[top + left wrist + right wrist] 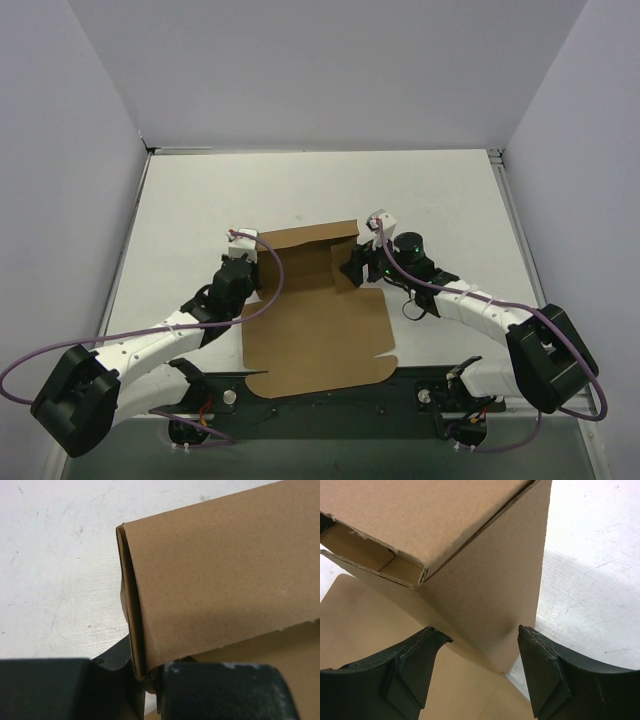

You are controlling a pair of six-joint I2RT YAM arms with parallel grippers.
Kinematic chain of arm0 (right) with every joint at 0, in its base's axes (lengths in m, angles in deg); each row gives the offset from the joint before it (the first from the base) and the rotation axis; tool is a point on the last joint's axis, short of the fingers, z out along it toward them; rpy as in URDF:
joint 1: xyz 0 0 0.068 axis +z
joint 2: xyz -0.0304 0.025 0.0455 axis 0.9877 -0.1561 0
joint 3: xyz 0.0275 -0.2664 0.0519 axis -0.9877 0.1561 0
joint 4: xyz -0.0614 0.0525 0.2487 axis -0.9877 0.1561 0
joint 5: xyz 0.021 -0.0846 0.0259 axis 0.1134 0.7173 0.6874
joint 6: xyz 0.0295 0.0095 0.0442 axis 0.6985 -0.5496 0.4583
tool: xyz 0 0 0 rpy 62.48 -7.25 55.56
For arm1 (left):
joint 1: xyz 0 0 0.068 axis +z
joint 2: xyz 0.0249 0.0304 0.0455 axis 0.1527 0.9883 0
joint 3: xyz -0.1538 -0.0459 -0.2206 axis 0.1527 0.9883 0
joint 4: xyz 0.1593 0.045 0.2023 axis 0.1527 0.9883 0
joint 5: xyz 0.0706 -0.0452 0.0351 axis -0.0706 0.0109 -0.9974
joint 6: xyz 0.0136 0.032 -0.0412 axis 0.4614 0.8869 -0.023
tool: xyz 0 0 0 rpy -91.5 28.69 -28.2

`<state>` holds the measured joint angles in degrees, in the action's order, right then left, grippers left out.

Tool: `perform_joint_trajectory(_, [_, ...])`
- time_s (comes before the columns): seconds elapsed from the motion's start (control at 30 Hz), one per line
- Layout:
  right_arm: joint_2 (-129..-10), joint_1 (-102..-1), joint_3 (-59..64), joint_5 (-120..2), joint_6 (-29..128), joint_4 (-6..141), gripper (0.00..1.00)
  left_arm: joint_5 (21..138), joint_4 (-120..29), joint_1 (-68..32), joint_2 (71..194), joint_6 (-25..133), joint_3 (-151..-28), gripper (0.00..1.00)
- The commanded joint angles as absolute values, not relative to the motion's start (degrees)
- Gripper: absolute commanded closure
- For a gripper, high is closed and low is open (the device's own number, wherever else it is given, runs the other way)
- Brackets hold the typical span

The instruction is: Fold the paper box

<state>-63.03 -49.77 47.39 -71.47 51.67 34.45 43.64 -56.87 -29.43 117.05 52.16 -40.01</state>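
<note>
The paper box [318, 335] is plain brown cardboard, partly folded: low walls stand at its far end and a wide flat panel lies toward me. My left gripper [258, 284] is at the box's left wall. In the left wrist view it [147, 680] is shut on the edge of that upright doubled wall [215, 575]. My right gripper [352, 266] is at the box's right wall. In the right wrist view it [482, 652] is open, and its fingers stand either side of the corner of an upright side flap [490, 585] without touching it.
The box lies on a white table [200, 200] enclosed by white walls at the left, back and right. A dark base plate [330, 410] with the arm mounts runs along the near edge, right in front of the flat panel.
</note>
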Motion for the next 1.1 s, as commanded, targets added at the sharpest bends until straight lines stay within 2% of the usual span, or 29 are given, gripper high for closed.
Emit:
perform_joint_trajectory(0.0, [-63.46, -49.47, 44.80, -67.75, 52.17, 24.12, 0.35, 59.56, -55.63, -31.21, 117.33, 52.08, -39.87, 1.00])
perform_joint_trajectory(0.43, [-63.10, -49.91, 43.92, -67.74, 50.33, 24.03, 0.32, 62.63, -55.63, -31.21, 117.33, 52.78, -39.96, 1.00])
perform_joint_trajectory(0.9, [-64.68, -49.82, 46.29, -72.14, 48.83, 16.56, 0.33, 64.49, -55.36, -31.03, 118.13, 53.40, -40.49, 1.00])
perform_joint_trajectory(1.07, [-64.95, -49.29, 47.35, -70.12, 46.64, 14.98, 0.32, 65.10, -55.28, -30.68, 119.09, 53.66, -41.10, 1.00])
